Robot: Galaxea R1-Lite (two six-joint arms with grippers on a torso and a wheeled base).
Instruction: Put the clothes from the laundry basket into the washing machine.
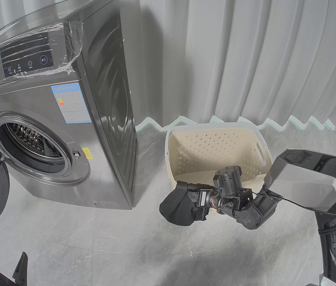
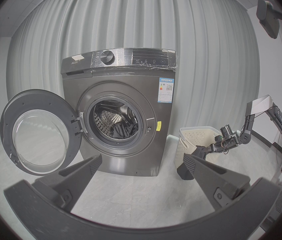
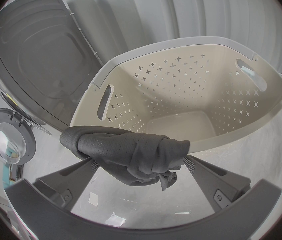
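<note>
The right hand (image 1: 198, 200) is open around a black cloth (image 1: 178, 210) by the basket (image 1: 215, 149), lower middle. Next it must go into the basket. The left hand (image 1: 5, 261) is open.

Washing machine (image 1: 108, 100) – grey sheet metal w/ a satin, brushed look; the side panel is glossy enough to throw reflections. Control panel sits under clear plastic film (image 1: 32, 56), crinkled and shiny. Drum (image 1: 27, 134): bright perforated metal, polished. Door (image 2: 37, 132): dark matt plastic ring round a smooth glass pane. Label (image 1: 71, 103) on the front looks like glossy paper. Laundry basket (image 1: 215, 147) – cream plastic, matt, smooth, w/ star-shaped perforations and a grey plastic rim. Garment (image 3: 127, 150): dark cloth, matt, fine pebbly texture. Left gripper (image 2: 141, 159): dark matt plastic, ribbed pads (image 2: 189, 162). Floor (image 1: 96, 239): pale stone-look tile, smooth, slight sheen. Curtain (image 1: 235, 40): white cloth, matt.
</note>
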